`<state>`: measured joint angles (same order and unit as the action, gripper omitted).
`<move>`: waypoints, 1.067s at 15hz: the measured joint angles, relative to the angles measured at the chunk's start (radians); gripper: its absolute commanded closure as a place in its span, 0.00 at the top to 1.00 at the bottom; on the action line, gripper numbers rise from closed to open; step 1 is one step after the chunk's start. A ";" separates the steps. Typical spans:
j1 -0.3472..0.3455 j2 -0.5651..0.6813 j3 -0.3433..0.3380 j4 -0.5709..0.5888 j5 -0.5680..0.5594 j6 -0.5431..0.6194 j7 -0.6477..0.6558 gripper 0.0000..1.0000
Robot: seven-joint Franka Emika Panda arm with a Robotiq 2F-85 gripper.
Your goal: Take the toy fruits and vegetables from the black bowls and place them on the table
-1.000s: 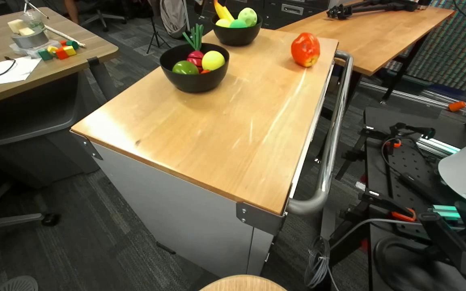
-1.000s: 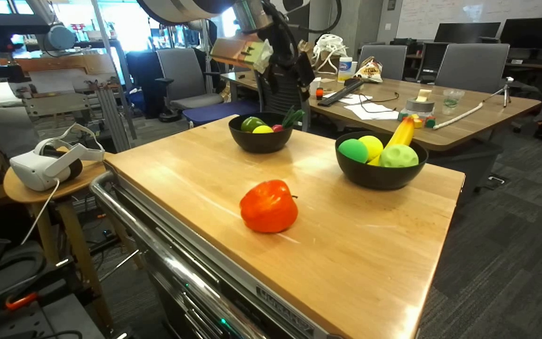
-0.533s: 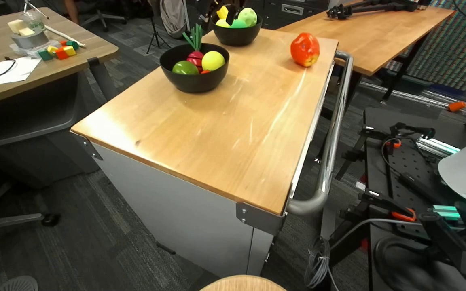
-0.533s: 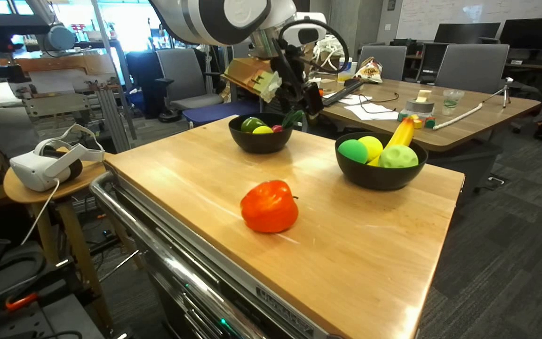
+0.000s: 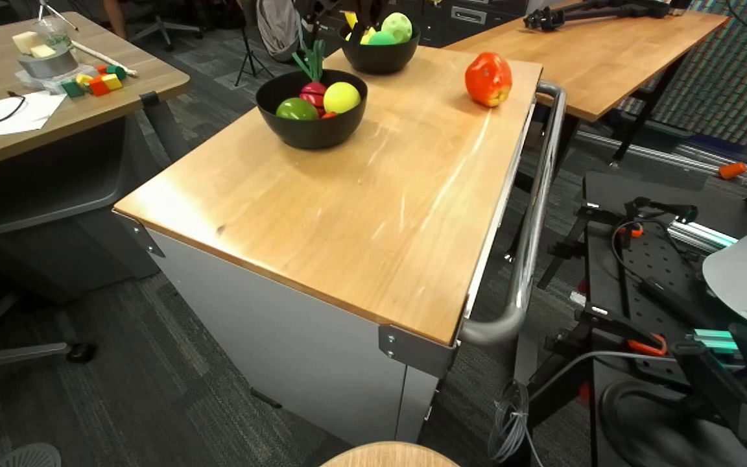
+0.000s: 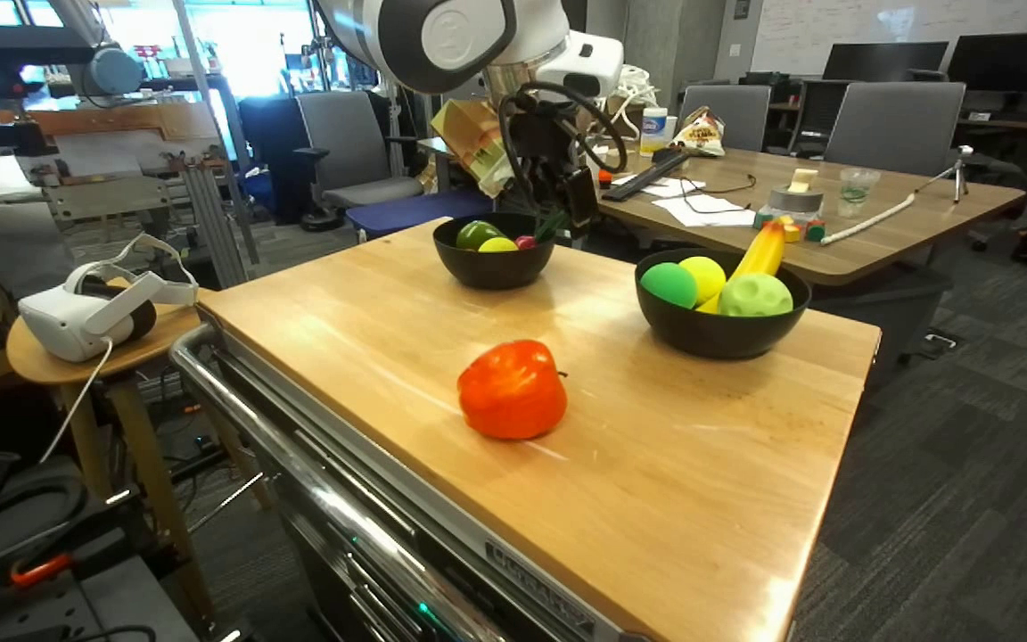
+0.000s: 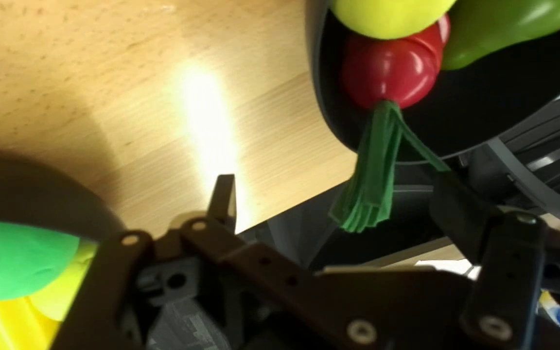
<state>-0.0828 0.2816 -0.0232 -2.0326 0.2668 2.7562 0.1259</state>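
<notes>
A black bowl holds a red radish with long green leaves, a yellow fruit and a green fruit or vegetable. A second black bowl holds a banana, a yellow fruit, a green ball and a light green fruit. A red pepper lies on the wooden table. My gripper is open and empty. Its fingers stand on either side of the radish leaves, by the first bowl's rim; contact cannot be told.
A metal handle rail runs along one table edge. A desk with papers and small blocks stands beyond the table. A stool bears a white headset.
My gripper has come down from above to the bowl with the radish, and the wrist has turned a little. The fruits, bowls and pepper show no clear movement.
</notes>
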 measured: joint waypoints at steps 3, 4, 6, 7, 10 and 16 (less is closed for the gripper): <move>0.001 0.019 0.011 0.029 0.015 0.000 0.000 0.79; 0.003 0.030 0.011 0.037 0.006 0.000 0.000 0.73; 0.006 0.060 0.009 0.049 -0.024 0.000 0.002 0.56; 0.009 0.076 0.009 0.056 -0.031 0.000 0.002 0.49; 0.022 0.118 0.009 0.080 -0.044 0.000 0.002 0.26; 0.028 0.135 0.009 0.114 -0.048 0.000 0.002 0.03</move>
<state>-0.0550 0.4171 -0.0146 -1.9189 0.2188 2.7559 0.1283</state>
